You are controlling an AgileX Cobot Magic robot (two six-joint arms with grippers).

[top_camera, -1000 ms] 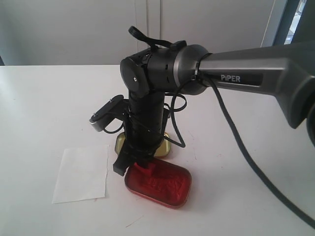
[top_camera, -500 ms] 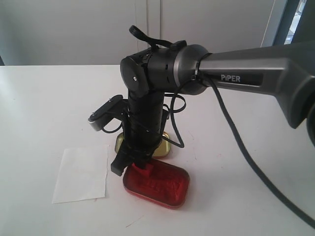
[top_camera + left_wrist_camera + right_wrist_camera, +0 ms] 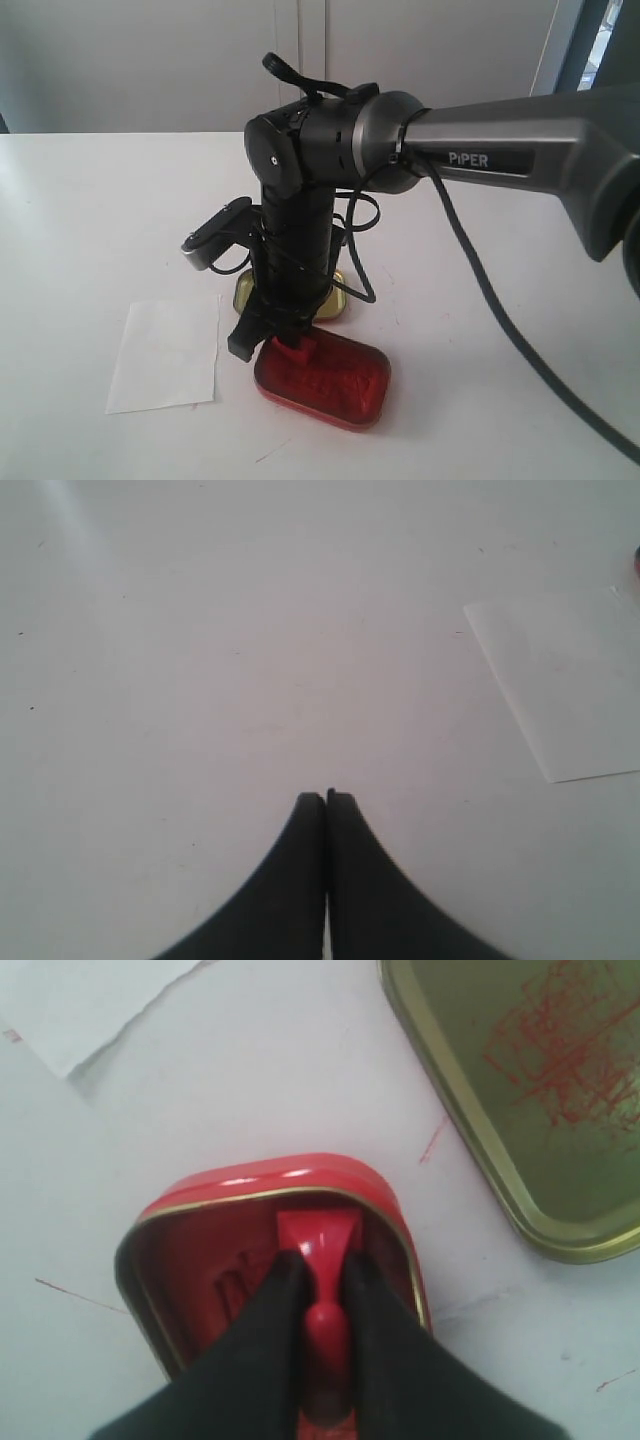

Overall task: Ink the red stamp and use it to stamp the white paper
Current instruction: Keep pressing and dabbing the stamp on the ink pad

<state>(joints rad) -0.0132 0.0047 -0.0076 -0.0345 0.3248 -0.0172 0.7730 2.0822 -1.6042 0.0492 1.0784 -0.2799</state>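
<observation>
One red stamp (image 3: 318, 1235) was clamped between the fingers of the right gripper (image 3: 322, 1263), base down in the ink tin (image 3: 372, 395) | white paper (image 3: 165, 352) was seen just beside the tin, on the left arm's side | left gripper (image 3: 326, 800) was found with fingers together, nothing held.

Soft, diffuse light leaves the white tabletop (image 3: 90, 220) bright and slightly washed out. Shadows under the arm (image 3: 500, 150) are faint. Glare streaks the rim of the red tin (image 3: 250, 1173); both wrist views look soft
</observation>
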